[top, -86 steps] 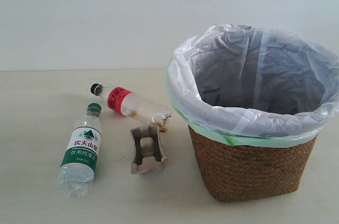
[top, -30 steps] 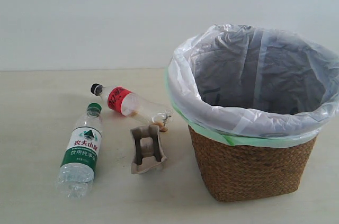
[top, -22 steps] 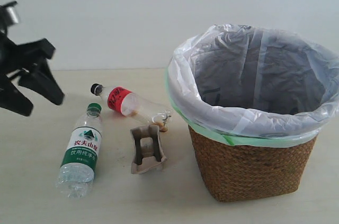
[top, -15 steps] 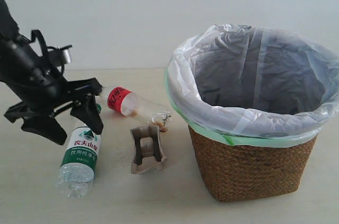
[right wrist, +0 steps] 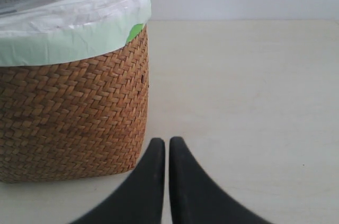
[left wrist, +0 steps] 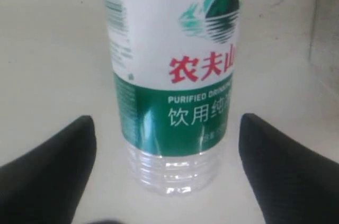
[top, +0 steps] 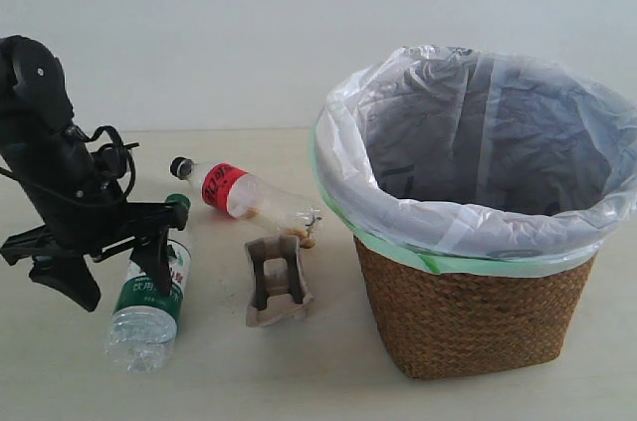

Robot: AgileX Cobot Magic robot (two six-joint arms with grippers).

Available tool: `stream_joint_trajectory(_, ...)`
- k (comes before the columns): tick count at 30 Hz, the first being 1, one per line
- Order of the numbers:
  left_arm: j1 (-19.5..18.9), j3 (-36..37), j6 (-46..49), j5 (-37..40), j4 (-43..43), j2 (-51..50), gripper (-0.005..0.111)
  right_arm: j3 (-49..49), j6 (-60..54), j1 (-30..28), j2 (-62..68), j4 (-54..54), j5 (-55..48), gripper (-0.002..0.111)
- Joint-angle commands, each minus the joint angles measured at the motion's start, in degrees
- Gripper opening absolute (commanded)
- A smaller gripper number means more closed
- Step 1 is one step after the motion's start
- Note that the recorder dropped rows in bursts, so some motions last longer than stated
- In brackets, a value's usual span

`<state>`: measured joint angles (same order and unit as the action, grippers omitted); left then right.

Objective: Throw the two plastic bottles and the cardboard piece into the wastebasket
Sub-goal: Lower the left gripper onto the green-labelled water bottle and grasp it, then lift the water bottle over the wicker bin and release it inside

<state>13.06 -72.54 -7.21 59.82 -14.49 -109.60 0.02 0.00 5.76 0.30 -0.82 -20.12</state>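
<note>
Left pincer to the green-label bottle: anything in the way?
Nothing visible. The open left pincer flanks the green-label bottle; in the left wrist view only bare table shows between each finger and the bottle. The cardboard piece and red-label bottle lie off to the side.

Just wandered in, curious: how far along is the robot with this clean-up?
Nothing is in the wastebasket yet: the green-capped bottle, the red-labelled bottle and the cardboard piece all lie on the table beside it. In hand: the left gripper is open, straddling the green-capped bottle without gripping. The right gripper sits shut by the wastebasket. All three throws remain.
</note>
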Motion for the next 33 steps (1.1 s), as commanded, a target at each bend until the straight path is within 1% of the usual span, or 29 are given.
stream_joint_trajectory(1,0.2,-0.1,-1.0,-3.0,0.6,0.1,0.071,0.0,0.0,0.1,-0.3,0.1,0.5,0.000)
stream_joint_trajectory(4,0.2,-0.1,-1.0,-3.2,-0.9,-0.7,0.071,0.0,0.0,0.1,-0.3,0.1,0.5,0.000)
stream_joint_trajectory(8,0.2,-0.1,-1.0,-3.1,-0.7,-2.5,0.071,0.0,0.0,0.1,-0.3,0.1,0.5,0.000)
stream_joint_trajectory(18,0.2,-0.1,-0.6,-6.3,-0.7,-7.6,0.071,0.0,0.0,0.1,-0.3,0.1,0.5,0.000)
stream_joint_trajectory(22,0.2,-0.1,-0.6,-6.3,-0.7,-8.0,0.069,0.0,0.0,0.1,-0.3,0.1,0.5,0.000)
stream_joint_trajectory(24,0.2,-0.1,-0.6,-6.2,-0.7,-8.0,0.057,0.0,0.0,0.1,-0.3,0.1,0.5,0.000)
stream_joint_trajectory(25,0.2,-0.1,-0.6,-6.2,-0.5,-8.0,0.044,0.0,0.0,0.1,-0.3,0.1,0.5,0.000)
stream_joint_trajectory(27,0.2,-0.1,-0.6,-5.9,0.4,-8.0,0.029,0.0,0.0,0.1,-0.3,0.1,0.5,0.000)
stream_joint_trajectory(29,0.2,-0.1,-0.6,-5.0,2.1,-8.0,0.009,0.0,0.0,0.1,-0.3,0.1,0.5,0.000)
stream_joint_trajectory(30,0.2,-0.1,0.1,-4.0,3.6,-8.0,0.004,0.0,0.0,0.1,-0.3,0.1,0.5,0.000)
stream_joint_trajectory(33,0.2,-0.1,0.1,-2.6,6.6,-7.7,0.004,0.0,0.0,0.1,-0.3,0.1,0.5,0.000)
